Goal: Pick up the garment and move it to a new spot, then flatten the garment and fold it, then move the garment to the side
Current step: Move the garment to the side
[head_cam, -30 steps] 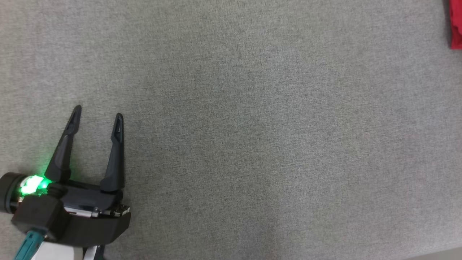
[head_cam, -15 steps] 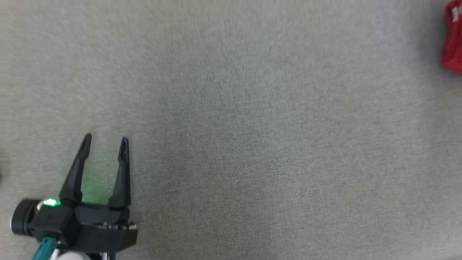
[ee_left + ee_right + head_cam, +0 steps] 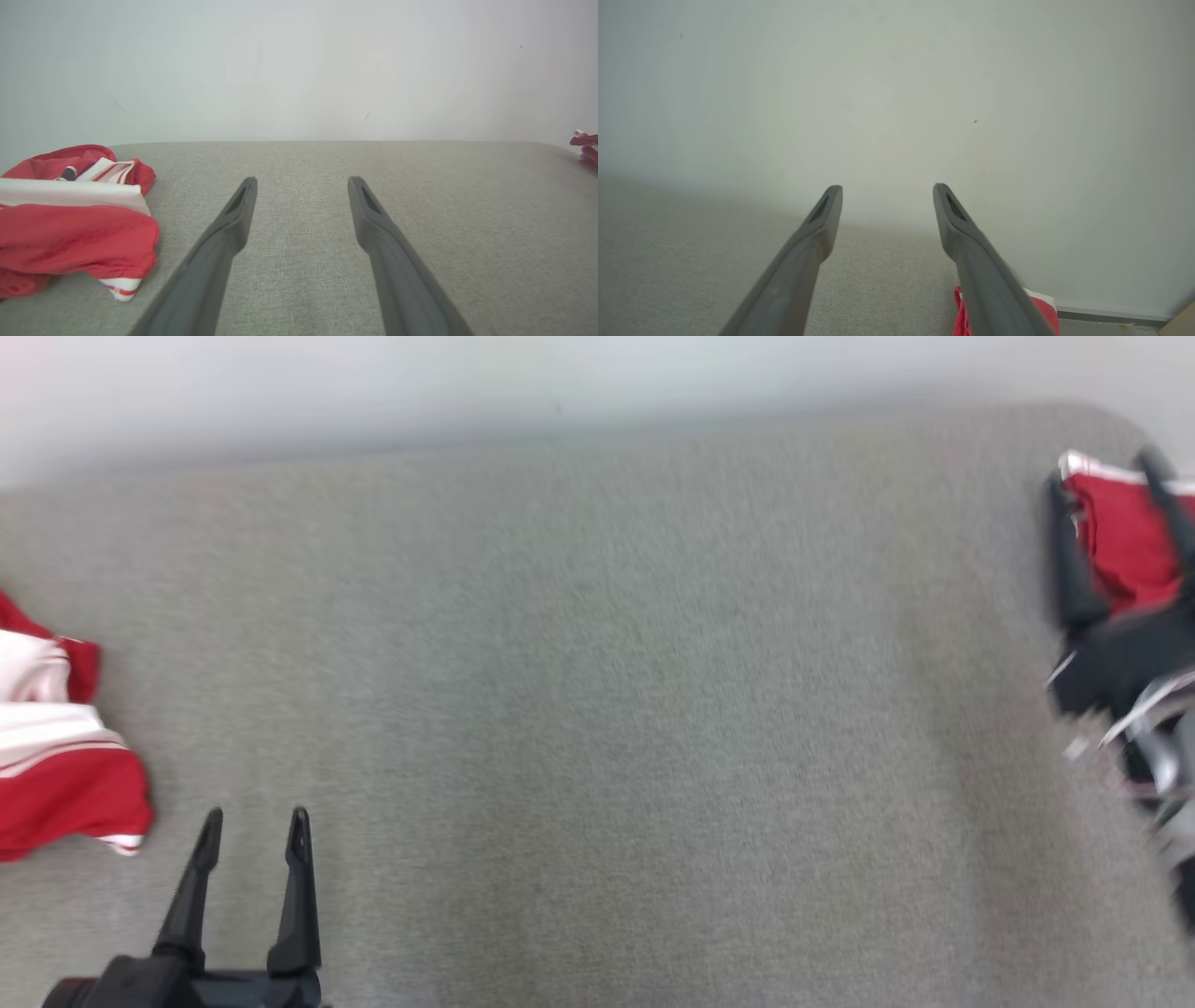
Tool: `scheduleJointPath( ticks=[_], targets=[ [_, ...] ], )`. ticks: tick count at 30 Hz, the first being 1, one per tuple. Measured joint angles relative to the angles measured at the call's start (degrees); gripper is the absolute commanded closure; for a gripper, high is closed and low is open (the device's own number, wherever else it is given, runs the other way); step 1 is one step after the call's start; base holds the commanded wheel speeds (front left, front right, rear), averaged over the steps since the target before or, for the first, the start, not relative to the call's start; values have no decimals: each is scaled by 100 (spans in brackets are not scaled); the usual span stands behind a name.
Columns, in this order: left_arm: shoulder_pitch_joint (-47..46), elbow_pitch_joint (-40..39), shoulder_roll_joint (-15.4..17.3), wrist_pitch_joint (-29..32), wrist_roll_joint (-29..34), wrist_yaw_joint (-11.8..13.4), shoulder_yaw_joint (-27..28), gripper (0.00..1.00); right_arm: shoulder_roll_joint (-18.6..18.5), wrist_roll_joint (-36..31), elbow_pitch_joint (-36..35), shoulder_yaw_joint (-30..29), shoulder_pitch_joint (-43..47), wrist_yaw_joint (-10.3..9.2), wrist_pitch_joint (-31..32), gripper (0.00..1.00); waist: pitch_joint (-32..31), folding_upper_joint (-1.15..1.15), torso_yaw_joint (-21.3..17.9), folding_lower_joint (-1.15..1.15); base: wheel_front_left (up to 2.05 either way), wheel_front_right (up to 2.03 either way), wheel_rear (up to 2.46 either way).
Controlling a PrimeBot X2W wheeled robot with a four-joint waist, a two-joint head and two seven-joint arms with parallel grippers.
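Note:
A folded red and white garment (image 3: 1125, 537) lies at the table's far right edge, also seen as a garment (image 3: 961, 317) under my right finger. My right gripper (image 3: 1102, 469) is blurred and hovers over it, open; in the right wrist view the gripper (image 3: 887, 186) has nothing between its fingers. A second red and white garment (image 3: 56, 784) lies crumpled at the left edge, a bunched heap (image 3: 70, 228). My left gripper (image 3: 256, 817) is open and empty just right of that heap, low over the cloth, its spread seen at the gripper (image 3: 301, 179).
The grey fabric table (image 3: 607, 663) stretches wide between the two garments. A pale wall (image 3: 560, 373) runs along its far edge. In the left wrist view the right garment (image 3: 586, 149) shows small at the far right.
The head camera has swung up: the wall, the left garment and the right gripper have come into the picture. My left gripper stays open and sits lower in the picture.

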Motion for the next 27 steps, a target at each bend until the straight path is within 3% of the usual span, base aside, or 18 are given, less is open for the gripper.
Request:
scheduleJointPath(
  ticks=[13, 27],
  targets=[
    [137, 249, -27, 1, -11, 0, -127, 0, 1392, -311, -1435, -737, 2085, 0, -76, 0, -694, 0, 518, 0, 0, 0, 0],
    [163, 573, -88, 1, -15, 0, -218, 0, 2265, -519, -2598, -1161, 4180, 0, -15, 0, -1155, 0, 824, 1, 0, 0, 0]
  ],
)
